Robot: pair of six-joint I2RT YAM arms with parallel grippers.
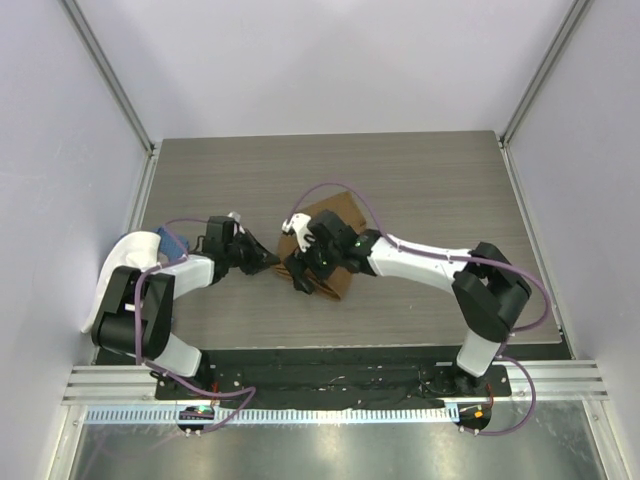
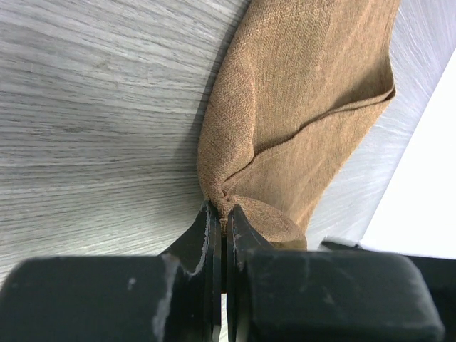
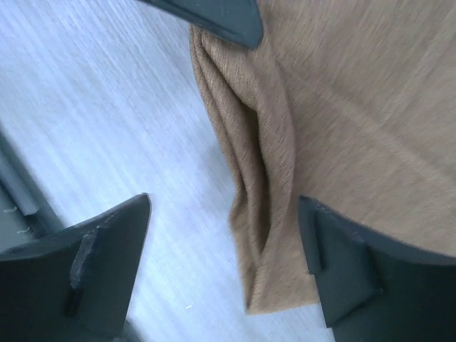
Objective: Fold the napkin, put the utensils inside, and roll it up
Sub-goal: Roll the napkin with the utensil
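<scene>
The tan-brown napkin (image 1: 340, 215) lies folded and bunched at mid-table. My left gripper (image 1: 272, 262) comes in from the left and is shut on a pinched corner of the napkin (image 2: 299, 92); its jaws (image 2: 223, 214) meet on the cloth. My right gripper (image 1: 300, 275) hovers over the napkin's near edge with its jaws wide open. In the right wrist view a creased fold of the napkin (image 3: 271, 185) runs between the open fingers (image 3: 107, 263) of that gripper (image 3: 224, 203), which hold nothing. The utensils are out of view.
A white cloth (image 1: 125, 265) and a blue cloth (image 1: 172, 240) lie at the table's left edge beside the left arm. Light walls close in the table on the left, right and back. Both grippers are close together over the napkin.
</scene>
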